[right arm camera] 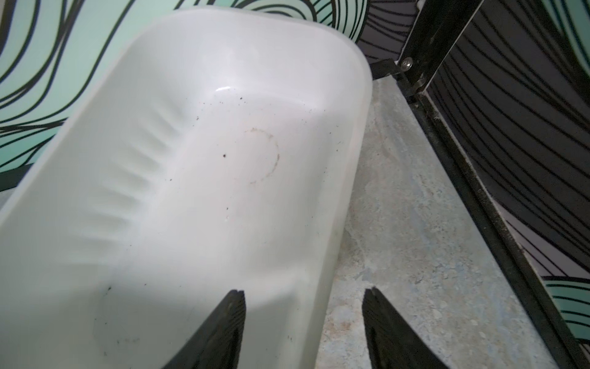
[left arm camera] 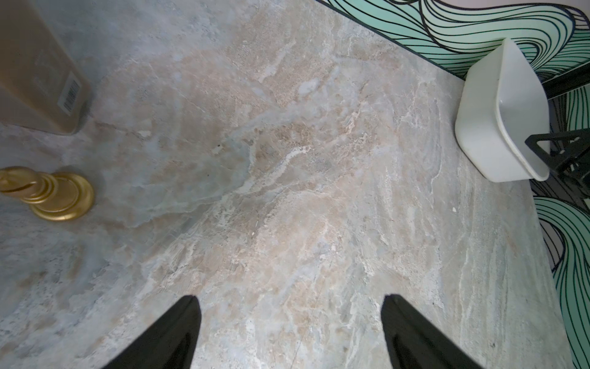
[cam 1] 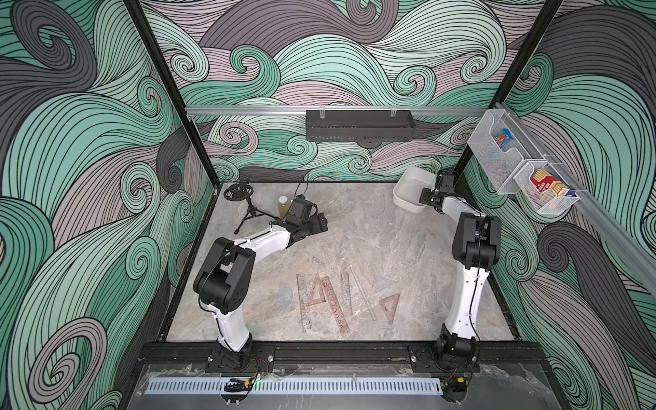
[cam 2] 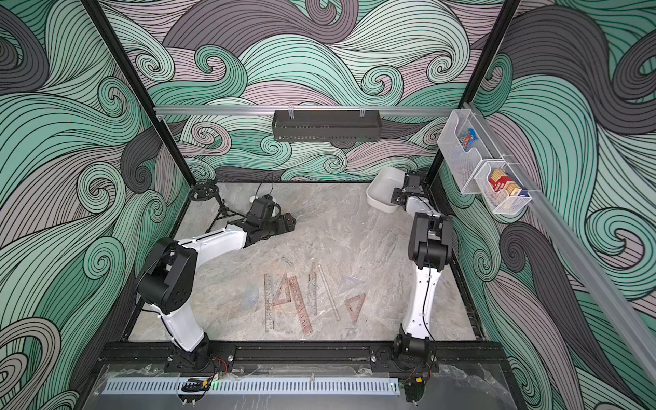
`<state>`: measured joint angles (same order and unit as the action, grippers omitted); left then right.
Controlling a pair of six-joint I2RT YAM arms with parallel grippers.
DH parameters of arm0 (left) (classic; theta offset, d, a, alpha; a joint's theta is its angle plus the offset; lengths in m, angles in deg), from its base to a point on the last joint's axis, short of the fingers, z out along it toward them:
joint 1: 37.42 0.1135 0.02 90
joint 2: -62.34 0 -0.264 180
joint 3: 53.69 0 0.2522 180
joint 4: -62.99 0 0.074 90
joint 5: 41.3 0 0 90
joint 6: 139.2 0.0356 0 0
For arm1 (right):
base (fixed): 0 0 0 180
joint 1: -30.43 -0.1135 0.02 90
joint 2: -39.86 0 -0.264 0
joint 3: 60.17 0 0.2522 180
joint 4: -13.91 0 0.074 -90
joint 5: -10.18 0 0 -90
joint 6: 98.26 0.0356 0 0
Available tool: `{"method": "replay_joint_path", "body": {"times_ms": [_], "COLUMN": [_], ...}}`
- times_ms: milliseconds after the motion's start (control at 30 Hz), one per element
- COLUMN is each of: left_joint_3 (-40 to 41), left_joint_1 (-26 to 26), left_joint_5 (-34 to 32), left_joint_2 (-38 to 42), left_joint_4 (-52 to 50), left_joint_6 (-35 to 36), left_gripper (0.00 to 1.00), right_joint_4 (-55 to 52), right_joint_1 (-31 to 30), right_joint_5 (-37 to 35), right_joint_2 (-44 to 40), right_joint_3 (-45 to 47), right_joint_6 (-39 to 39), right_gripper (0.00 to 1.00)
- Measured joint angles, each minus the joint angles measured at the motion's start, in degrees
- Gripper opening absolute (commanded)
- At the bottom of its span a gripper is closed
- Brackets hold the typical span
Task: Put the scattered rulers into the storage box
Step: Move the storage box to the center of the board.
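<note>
Several scattered rulers lie flat at the front middle of the table in both top views: a pinkish-brown straight ruler (cam 1: 335,307) (cam 2: 300,307), a set square (cam 1: 317,293), a clear long strip (cam 1: 364,296) and two small triangles (cam 1: 389,307) (cam 1: 383,283). The white storage box (cam 1: 408,193) (cam 2: 381,191) (left arm camera: 491,115) (right arm camera: 191,153) stands empty in the back right corner. My right gripper (cam 1: 425,197) (right arm camera: 304,290) is open and straddles the box's near side wall, one finger inside and one outside. My left gripper (cam 1: 321,224) (left arm camera: 290,296) is open over bare table, back left.
A black tripod (cam 1: 245,204) and an amber bottle (cam 1: 283,206) (left arm camera: 38,70) stand behind the left arm. Beside them lies a gold round-based object (left arm camera: 57,195). A black perforated tray (cam 1: 358,125) hangs on the back wall, and white mesh baskets (cam 1: 497,159) on the right wall.
</note>
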<state>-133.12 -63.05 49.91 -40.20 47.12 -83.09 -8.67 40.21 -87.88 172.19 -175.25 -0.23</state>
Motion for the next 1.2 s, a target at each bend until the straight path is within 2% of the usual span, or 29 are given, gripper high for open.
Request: {"method": "replay_joint_path", "body": {"times_ms": [300, 500, 767, 1000, 1200], "left_joint_3": [0.0, 1.2, 2.4, 2.7, 2.7], "left_joint_1": [0.0, 0.0, 0.0, -0.7, -1.2], "left_joint_5": [0.9, 1.2, 2.6, 3.1, 3.1], "left_joint_2": [0.0, 2.0, 4.6, 6.9, 7.5], "left_joint_4": [0.0, 0.4, 0.9, 1.1, 1.3], "left_joint_6": [-0.1, -0.2, -0.7, -0.9, -0.9], "left_gripper": [0.92, 0.93, 0.93, 0.93, 0.93], "right_joint_4": [-0.7, -1.7, -2.1, -1.1, -0.8], "right_joint_1": [-2.8, -7.3, -16.9, -27.2, -30.7], "right_joint_5": [4.4, 5.4, 5.6, 7.2, 11.8], "right_joint_2": [-0.5, -5.4, -14.3, -15.8, -17.0], "right_joint_3": [2.4, 8.1, 18.0, 20.6, 21.4], "right_joint_6": [2.5, 4.4, 8.4, 10.3, 11.6], "right_gripper": [0.57, 0.63, 0.67, 0.64, 0.73]}}
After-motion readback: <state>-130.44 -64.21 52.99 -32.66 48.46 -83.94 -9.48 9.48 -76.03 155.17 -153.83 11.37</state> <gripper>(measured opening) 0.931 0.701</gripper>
